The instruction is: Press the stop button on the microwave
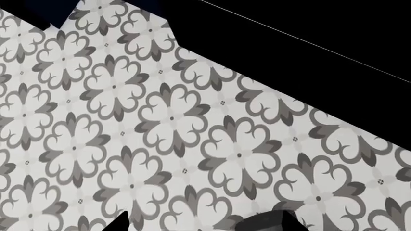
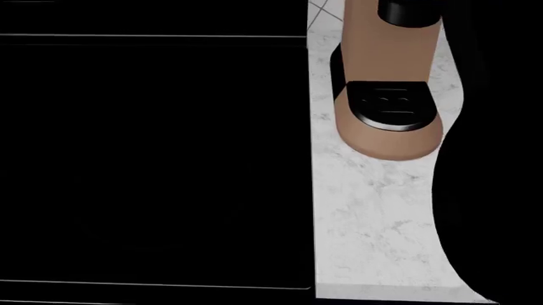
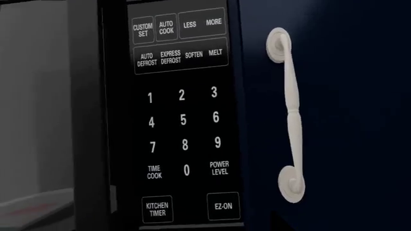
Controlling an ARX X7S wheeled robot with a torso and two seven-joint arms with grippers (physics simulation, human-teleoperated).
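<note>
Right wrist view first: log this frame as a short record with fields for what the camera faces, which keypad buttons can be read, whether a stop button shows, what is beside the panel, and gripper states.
facing: microwave keypad
readable buttons: custom set, auto cook, less, more, auto defrost, express defrost, soften, melt, digits, time cook, power level, kitchen timer, EZ-ON
stop button: not in view; panel cut off below the last row
beside panel: dark blue cabinet door with white handle
head view: marble counter, tan appliance
left wrist view: patterned floor tiles
grippers: left fingertips just visible, right unclear

Black microwave keypad with white lettering, navy cabinet, cream handle, grey-white floral floor.
</note>
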